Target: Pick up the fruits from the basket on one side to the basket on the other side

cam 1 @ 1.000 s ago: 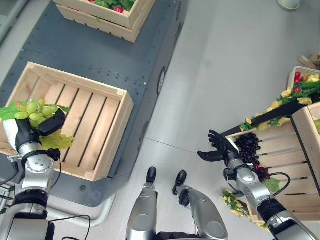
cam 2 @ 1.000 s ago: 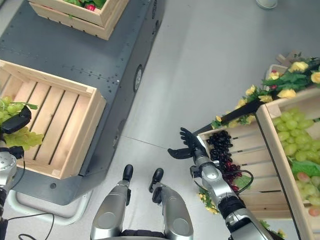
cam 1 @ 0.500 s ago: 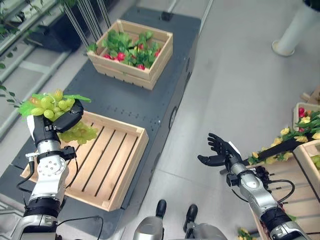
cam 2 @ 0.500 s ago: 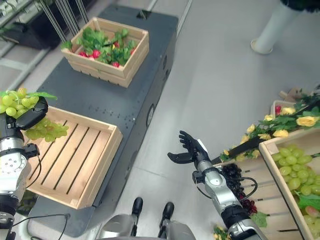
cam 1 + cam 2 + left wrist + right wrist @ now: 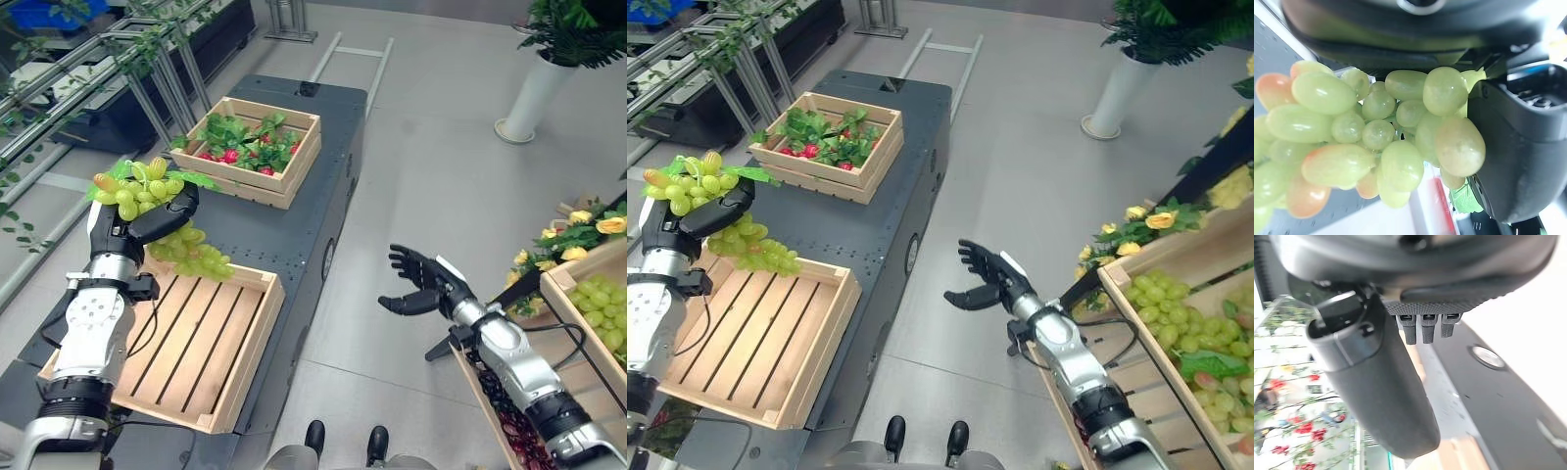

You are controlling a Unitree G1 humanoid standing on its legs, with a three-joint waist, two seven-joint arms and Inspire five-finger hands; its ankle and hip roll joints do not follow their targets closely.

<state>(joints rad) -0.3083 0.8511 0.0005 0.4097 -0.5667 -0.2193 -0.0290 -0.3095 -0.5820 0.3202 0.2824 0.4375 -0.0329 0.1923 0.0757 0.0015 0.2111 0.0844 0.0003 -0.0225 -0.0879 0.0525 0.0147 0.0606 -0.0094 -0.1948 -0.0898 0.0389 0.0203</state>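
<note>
My left hand (image 5: 125,227) is shut on a bunch of green grapes (image 5: 147,186) with leaves, held above the far left corner of an empty wooden crate (image 5: 176,343) on the dark cart. Part of the bunch (image 5: 749,245) hangs down over the crate's far rim. Up close, the grapes (image 5: 1376,142) sit against my palm. My right hand (image 5: 423,289) hovers open over the grey floor, fingers spread, beside the crates on the right. One of those crates (image 5: 1176,323) holds more green grapes.
A second wooden crate (image 5: 253,147) with greens and red fruits stands further along the dark cart (image 5: 323,196). A lower crate with dark grapes (image 5: 509,431) sits at the right. Yellow flowers (image 5: 1146,220) trim the right stand. A white plant pot (image 5: 534,93) stands far right.
The camera has tilted up, showing more of the cart and room. My left hand has lifted the grape bunch higher over the empty crate's far edge. The right hand stays open.
</note>
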